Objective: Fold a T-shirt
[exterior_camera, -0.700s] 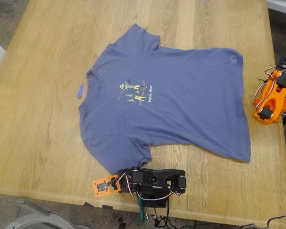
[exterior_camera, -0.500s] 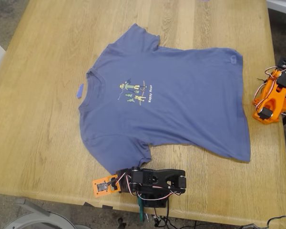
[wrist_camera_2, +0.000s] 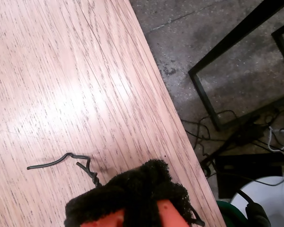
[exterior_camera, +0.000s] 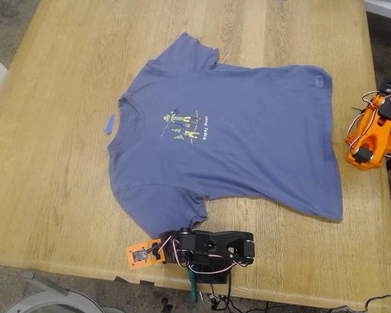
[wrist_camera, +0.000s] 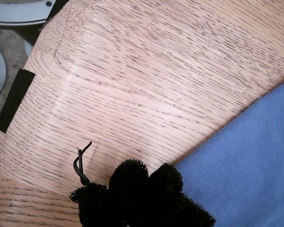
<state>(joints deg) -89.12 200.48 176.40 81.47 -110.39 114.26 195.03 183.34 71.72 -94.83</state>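
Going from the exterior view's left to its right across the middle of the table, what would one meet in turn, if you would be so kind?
Bare light wooden table → small blue tape scrap → slate-blue short-sleeved T-shirt → orange robot arm at the table's edge.

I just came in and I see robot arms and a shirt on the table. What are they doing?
Nothing is being held right now. A blue T-shirt lies spread flat and unfolded on the wooden table. My first gripper sits shut beside the shirt's edge. My second gripper, also shut, is by the table's edge, away from the shirt. A small blue tape scrap lies near the collar.
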